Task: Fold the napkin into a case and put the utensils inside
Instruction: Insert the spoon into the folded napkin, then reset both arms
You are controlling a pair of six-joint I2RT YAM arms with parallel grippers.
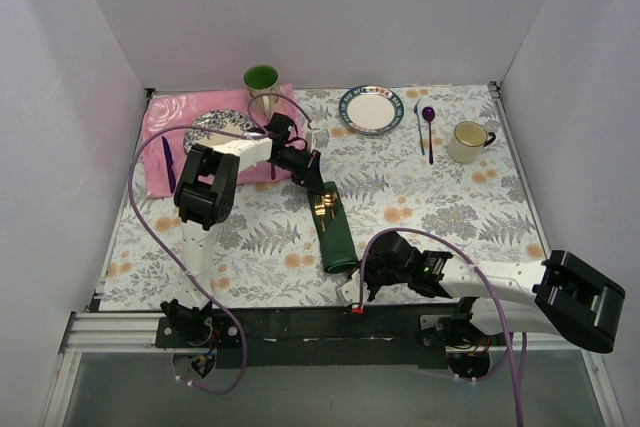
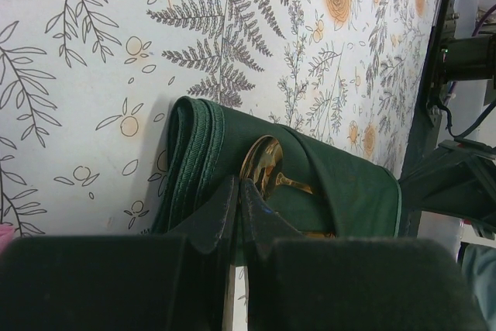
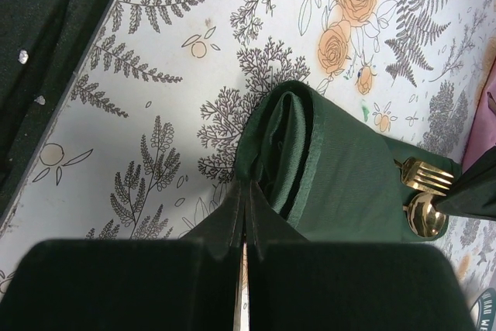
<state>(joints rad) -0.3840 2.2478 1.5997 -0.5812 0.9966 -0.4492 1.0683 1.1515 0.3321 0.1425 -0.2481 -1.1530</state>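
Nearing completion, it seems: gold-headed utensils (image 1: 323,205) sit inside the folded dark green napkin (image 1: 336,239); left end effector (image 2: 237,185) and right end effector (image 3: 246,188) are closed tight.

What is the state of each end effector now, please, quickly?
Left end effector: closed, tips at the napkin; a pinch of cloth cannot be told.
Right end effector: closed, tips at the napkin's other end; same doubt.

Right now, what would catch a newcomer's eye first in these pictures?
The dark green napkin lies folded into a long case mid-table, gold utensil heads poking from its far end. The left end effector is shut by those heads, the right end effector shut at the near fold.
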